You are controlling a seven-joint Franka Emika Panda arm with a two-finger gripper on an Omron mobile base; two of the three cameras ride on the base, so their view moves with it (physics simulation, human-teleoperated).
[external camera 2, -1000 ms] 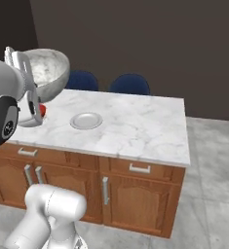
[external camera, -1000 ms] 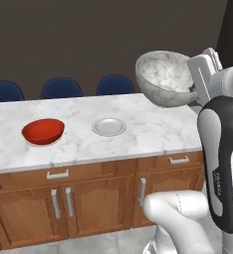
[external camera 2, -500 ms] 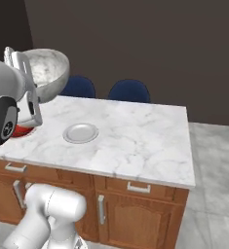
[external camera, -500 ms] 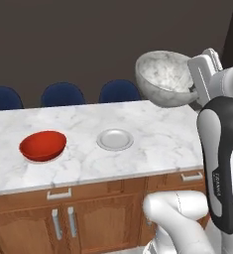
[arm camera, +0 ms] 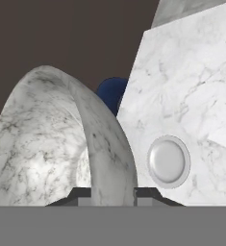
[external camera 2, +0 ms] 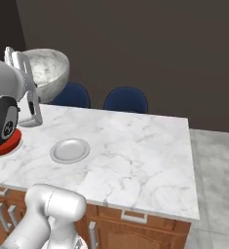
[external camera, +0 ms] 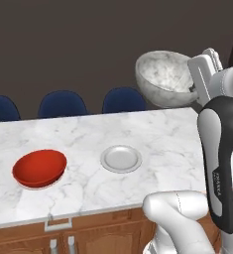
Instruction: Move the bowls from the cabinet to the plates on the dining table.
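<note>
Marbled bowl (external camera: pixel 168 78) stays pinched by its rim in the end effector (external camera: pixel 200 88) above the counter (external camera: pixel 172 144) as the base rolls nearer, bringing the bare plate (external camera: pixel 121 158) beside the red bowl (external camera: pixel 39 167) within reach.

Long white grey-veined marble worktop (external camera: pixel 152 134) on a brown wooden cabinet base (external camera 2: pixel 135 221). 2 things lie directly on it. Glossy red wide round bowl (external camera: pixel 39 167) sits toward the left end in the left base view, over a pale rim just visible under it. Small round shallow pale grey-white plate (external camera: pixel 121 158) sits bare near the middle, well apart from the red bowl; also seen from the hand view (arm camera: pixel 169 161).
</note>
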